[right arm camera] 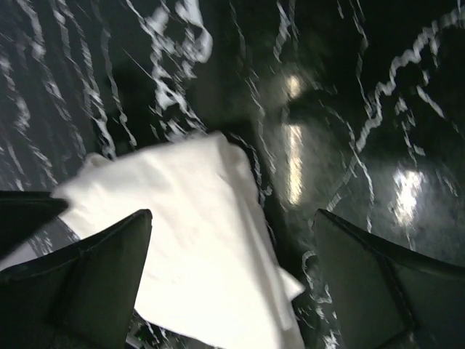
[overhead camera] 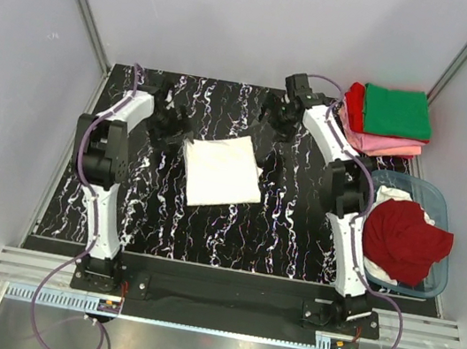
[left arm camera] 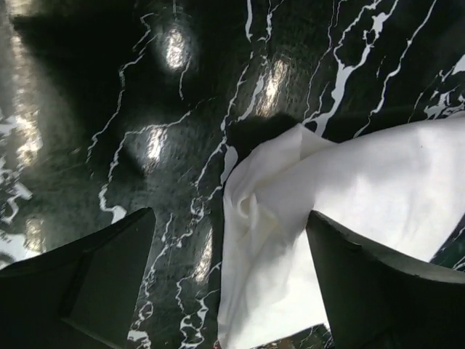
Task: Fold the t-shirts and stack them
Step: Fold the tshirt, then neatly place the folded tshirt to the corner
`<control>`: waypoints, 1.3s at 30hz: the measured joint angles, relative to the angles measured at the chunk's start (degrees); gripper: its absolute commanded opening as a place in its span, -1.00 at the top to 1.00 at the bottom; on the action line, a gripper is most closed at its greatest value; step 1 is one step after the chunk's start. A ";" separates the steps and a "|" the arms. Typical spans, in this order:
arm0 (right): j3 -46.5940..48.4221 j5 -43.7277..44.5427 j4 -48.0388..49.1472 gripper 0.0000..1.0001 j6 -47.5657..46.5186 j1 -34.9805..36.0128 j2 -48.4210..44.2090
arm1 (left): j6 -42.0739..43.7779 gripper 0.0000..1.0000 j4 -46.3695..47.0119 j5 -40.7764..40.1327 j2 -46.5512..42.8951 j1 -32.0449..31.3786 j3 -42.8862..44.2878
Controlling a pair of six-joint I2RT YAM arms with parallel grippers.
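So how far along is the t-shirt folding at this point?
Done: a green tee, red tee and pink tee sit folded in a stack at the far right. In hand: a folded white tee lies mid-table, both arms' jaws open near its far corners, not yet stacked. Left: a dark red tee and a second white tee wait crumpled in the tub.

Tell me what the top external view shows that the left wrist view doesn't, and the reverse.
Only the top view: the folded stack at the far right, the tub holding a dark red shirt, the right arm. Only the left wrist: the rumpled corner of the white shirt close up, between the left gripper's open fingers. Both: that white shirt on the black marbled table.
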 measured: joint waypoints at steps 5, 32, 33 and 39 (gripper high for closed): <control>-27.23 -1.99 9.57 -0.99 -0.35 0.02 -13.86 | 1.40 -0.69 -0.04 -1.49 -8.74 0.26 -3.08; -75.41 -15.39 56.92 -0.70 13.40 10.51 -30.97 | 4.20 -0.50 7.65 -0.98 -3.89 -5.79 -9.27; -75.28 -15.08 55.82 -0.80 13.18 10.69 -31.41 | 4.37 -0.54 6.75 -1.60 -3.87 -5.49 -8.68; -68.85 -12.09 41.33 -0.99 7.54 10.67 -34.58 | 7.52 -0.85 0.22 -8.37 -5.51 -5.31 -1.81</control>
